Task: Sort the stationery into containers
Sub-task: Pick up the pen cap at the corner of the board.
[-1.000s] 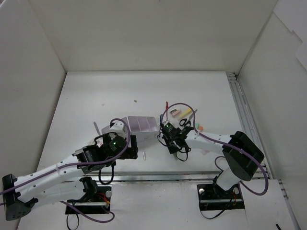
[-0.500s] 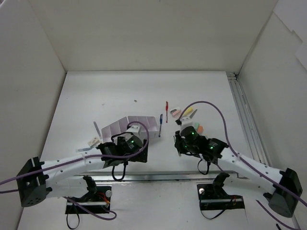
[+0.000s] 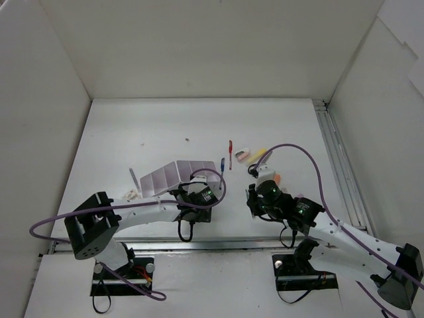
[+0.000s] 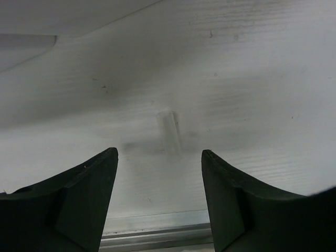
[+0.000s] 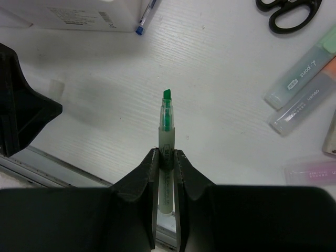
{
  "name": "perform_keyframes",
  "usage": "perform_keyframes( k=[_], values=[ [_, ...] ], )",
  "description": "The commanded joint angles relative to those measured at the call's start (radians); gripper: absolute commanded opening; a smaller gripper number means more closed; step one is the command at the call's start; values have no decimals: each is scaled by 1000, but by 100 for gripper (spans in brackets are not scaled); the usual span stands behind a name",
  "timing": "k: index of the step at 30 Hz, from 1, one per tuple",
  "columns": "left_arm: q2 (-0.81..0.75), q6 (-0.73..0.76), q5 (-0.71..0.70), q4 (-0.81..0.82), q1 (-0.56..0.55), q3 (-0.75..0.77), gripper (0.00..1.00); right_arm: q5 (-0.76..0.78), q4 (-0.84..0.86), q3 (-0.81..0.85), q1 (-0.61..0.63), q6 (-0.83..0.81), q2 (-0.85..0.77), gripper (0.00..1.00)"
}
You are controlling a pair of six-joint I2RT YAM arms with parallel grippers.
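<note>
My right gripper [image 5: 166,152] is shut on an uncapped green marker [image 5: 166,118], which points forward above the table. Ahead to the right lie black-handled scissors [image 5: 289,14], two pale markers [image 5: 300,77] and a pink one [image 5: 314,171]. A small clear cap [image 4: 169,131] lies just beyond the fingertips of my left gripper [image 4: 160,157], which is open and holds nothing. From above, the left gripper [image 3: 204,196] sits just in front of the white containers [image 3: 173,173]. The right gripper [image 3: 254,199] is to their right. A red pen [image 3: 230,148] and a blue pen [image 3: 222,164] lie past the containers' right end.
A metal rail [image 4: 157,233] runs along the near table edge, right under the left fingers. A pale eraser [image 3: 130,195] lies left of the containers. White walls [image 3: 59,132] close in the table on three sides.
The left arm has swung right, bringing its gripper in front of the containers. The right gripper has risen higher above the table, still holding the green marker.
</note>
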Motion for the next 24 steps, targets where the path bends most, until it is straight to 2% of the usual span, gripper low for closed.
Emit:
perform_keyframes(
  k=[1,3,6,15,22,24],
  values=[
    [2,-38,-25,8,3,38,59,45,18,3,9,18,3,0],
    [22,-50,-23,8,13,38,53,48,17,3,7,18,-1,0],
    [47,-61,-16,30,13,30,48,49,14,2,12,18,-1,0],
    [85,-48,-17,57,42,33,46,43,9,0,10,18,-4,0],
    [98,-12,-7,73,42,39,23,45,2,0,9,19,-32,0],
    [96,0,-5,82,42,39,10,43,0,0,10,19,-38,0]
  ],
)
